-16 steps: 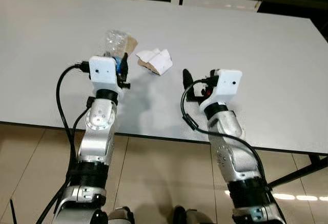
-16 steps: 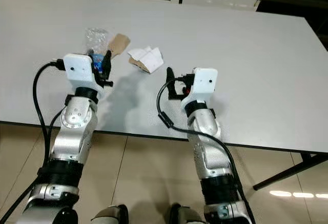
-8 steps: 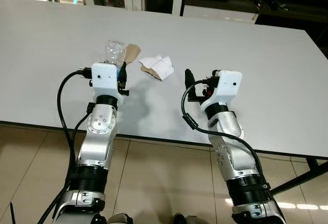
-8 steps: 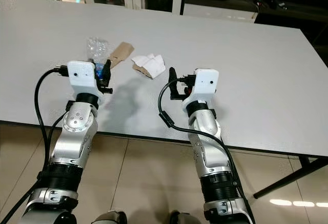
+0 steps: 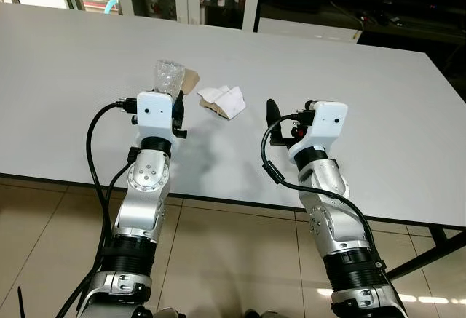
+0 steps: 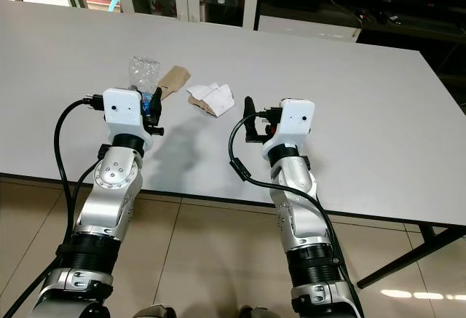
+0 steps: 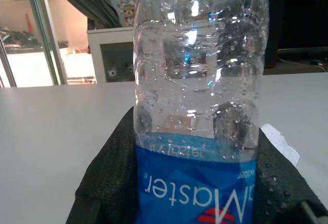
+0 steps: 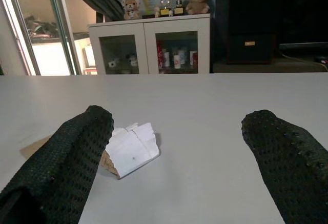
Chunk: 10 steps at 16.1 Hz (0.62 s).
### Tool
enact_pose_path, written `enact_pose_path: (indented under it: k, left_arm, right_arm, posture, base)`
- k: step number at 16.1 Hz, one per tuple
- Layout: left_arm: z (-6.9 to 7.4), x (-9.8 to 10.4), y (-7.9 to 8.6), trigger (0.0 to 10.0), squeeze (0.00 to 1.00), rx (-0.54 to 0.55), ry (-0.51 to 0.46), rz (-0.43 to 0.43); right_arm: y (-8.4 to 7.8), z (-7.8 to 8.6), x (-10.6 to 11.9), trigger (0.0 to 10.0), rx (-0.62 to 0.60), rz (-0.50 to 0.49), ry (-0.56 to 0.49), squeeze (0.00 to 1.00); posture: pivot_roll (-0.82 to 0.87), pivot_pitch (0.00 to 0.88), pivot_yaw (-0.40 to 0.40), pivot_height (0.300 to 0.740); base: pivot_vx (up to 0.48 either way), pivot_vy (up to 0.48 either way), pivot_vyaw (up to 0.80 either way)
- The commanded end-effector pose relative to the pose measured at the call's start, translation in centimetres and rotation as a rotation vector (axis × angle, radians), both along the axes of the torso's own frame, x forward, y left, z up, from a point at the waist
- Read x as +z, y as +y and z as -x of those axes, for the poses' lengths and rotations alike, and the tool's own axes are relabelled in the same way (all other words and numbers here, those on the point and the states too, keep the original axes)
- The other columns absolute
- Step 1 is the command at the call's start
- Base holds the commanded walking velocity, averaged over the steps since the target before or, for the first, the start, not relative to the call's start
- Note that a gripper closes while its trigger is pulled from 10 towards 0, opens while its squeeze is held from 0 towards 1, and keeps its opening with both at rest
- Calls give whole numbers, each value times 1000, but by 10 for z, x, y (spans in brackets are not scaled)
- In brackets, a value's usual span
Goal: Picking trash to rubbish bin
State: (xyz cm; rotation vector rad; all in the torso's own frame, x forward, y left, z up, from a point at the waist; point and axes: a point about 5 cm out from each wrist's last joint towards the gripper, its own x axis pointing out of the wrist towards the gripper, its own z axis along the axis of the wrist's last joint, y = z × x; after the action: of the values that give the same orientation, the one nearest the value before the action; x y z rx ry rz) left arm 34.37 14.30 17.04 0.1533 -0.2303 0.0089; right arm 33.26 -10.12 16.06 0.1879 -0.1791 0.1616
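My left gripper (image 5: 175,107) is shut on a clear plastic bottle (image 5: 167,78) with a blue label (image 7: 197,188), held upside down just above the white table (image 5: 378,92). Its black fingers (image 7: 110,175) clasp the bottle's lower part. A crumpled white and brown paper wad (image 5: 224,100) lies on the table between the two arms, and a flat brown cardboard scrap (image 6: 173,79) lies beside the bottle. My right gripper (image 8: 174,178) is open and empty, low over the table, a short way on the near side of the wad (image 8: 130,147).
The table's front edge (image 5: 240,205) runs under both forearms, with tiled floor (image 5: 44,245) below. A black table leg (image 5: 429,249) slants at the lower right. Glass-door cabinets (image 8: 154,49) stand beyond the far edge of the table.
The whole picture has shifted, so the camera has moved. Both arms keep about the same pose, and the left gripper still holds the bottle.
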Motion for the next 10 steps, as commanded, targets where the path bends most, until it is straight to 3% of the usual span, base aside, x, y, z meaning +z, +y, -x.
enact_pose_path:
  k: [1, 10]
  left_arm:
    - [1, 0, -4, 10000, 0, -1, 3, -1]
    - [-4, 6, 1, 10000, 0, 25, -13, 9]
  right_arm:
    - [-1, -1, -1, 10000, 2, 8, -1, 0]
    - [-6, -6, -1, 10000, -4, 6, 14, 0]
  posture:
    - [-4, 17, -65, 740]
    - [-4, 61, -70, 740]
  base:
    - [0, 0, 0]
    - [0, 0, 0]
